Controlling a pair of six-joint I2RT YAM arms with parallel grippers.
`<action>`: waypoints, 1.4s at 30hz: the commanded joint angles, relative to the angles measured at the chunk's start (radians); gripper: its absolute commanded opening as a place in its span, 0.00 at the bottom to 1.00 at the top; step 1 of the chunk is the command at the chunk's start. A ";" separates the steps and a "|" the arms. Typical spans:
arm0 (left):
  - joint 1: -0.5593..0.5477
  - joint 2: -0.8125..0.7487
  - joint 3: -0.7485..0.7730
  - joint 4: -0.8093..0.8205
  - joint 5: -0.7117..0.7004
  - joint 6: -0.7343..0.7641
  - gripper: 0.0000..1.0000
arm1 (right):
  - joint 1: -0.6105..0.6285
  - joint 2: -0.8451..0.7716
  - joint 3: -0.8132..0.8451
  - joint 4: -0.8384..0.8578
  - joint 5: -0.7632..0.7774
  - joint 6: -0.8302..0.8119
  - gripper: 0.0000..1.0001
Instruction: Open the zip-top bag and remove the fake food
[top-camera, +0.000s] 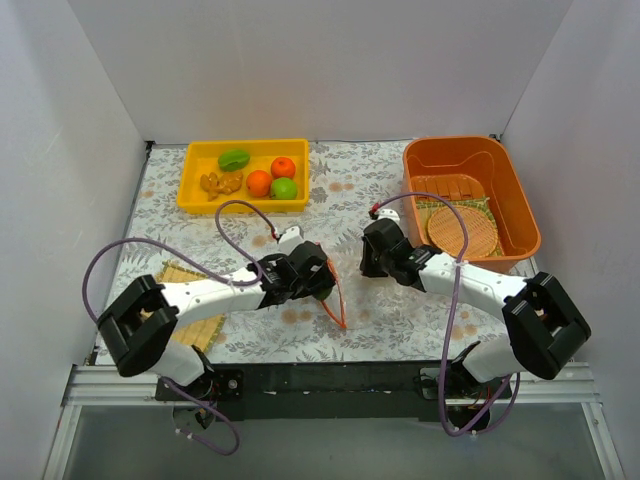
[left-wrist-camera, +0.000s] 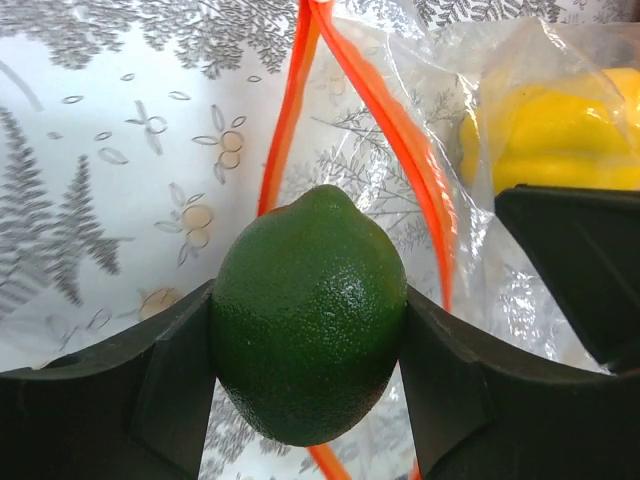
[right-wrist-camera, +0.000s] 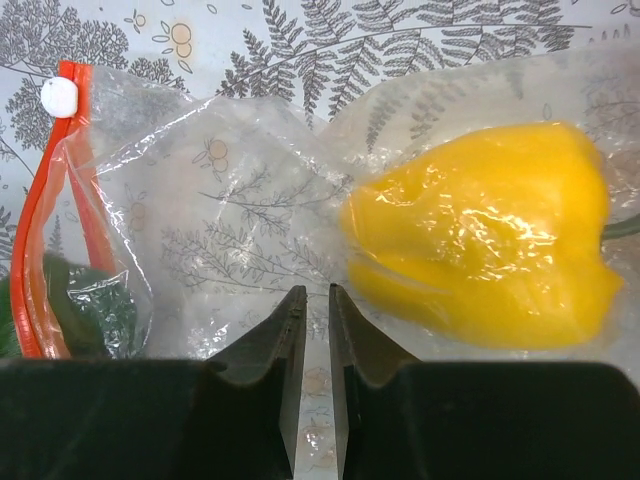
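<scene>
The clear zip-top bag lies between my two grippers, its orange-red zip strip open and spread. My left gripper is shut on a dark green lime-like piece, held just outside the bag's mouth. A yellow piece is still inside the bag. My right gripper has its jaws almost together, pinching the bag's clear plastic beside the yellow piece. In the top view the right gripper sits at the bag's right side.
A yellow tray at the back left holds two orange balls, a bright green ball, a green piece and a tan lumpy piece. An orange bin at the right holds a woven disc and wooden slats. A straw mat lies near left.
</scene>
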 joint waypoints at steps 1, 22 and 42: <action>-0.003 -0.162 -0.031 -0.147 -0.055 -0.019 0.24 | -0.009 -0.041 0.018 -0.016 0.030 -0.015 0.22; 0.793 0.296 0.635 -0.106 0.117 0.240 0.36 | 0.025 -0.257 0.027 -0.116 -0.076 -0.060 0.26; 0.790 0.139 0.444 -0.124 0.150 0.208 0.84 | 0.028 -0.210 0.187 -0.315 0.212 -0.209 0.70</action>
